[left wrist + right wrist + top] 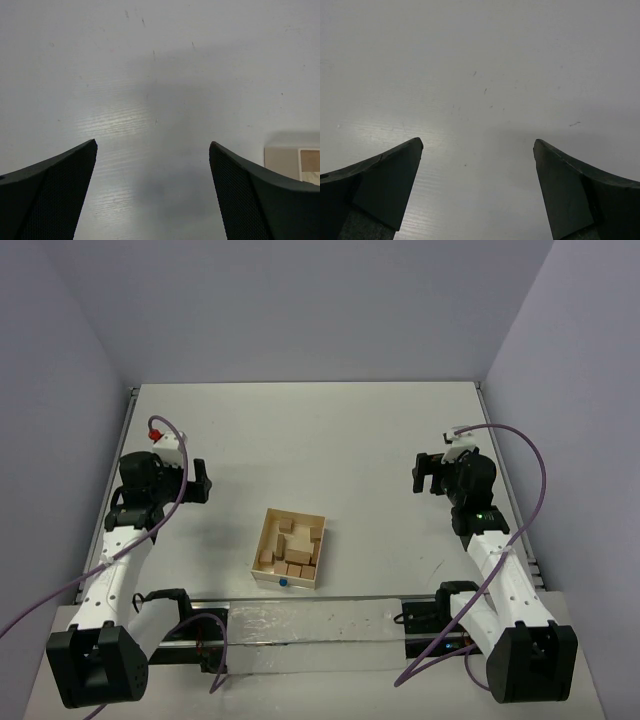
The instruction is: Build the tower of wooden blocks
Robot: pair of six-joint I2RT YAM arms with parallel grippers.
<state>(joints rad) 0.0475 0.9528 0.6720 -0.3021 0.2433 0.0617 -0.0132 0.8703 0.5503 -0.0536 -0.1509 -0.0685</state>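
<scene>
Several light-tan wood blocks (294, 545) lie loose inside a pale shallow tray (265, 539) near the table's front middle. No tower stands anywhere in view. My left gripper (203, 481) hovers open over bare table, left of the tray, nothing between its fingers. In the left wrist view the gripper (153, 145) spreads wide, and the tray's corner (282, 161) with one block (310, 160) shows at the right edge. My right gripper (428, 473) hangs open to the right of the tray. The right wrist view shows that gripper (478, 142) over empty table only.
Grey table (330, 440) with purple-grey walls on three sides. A rail (300, 625) with the arm bases runs along the near edge. Purple cables (530, 465) loop off both arms.
</scene>
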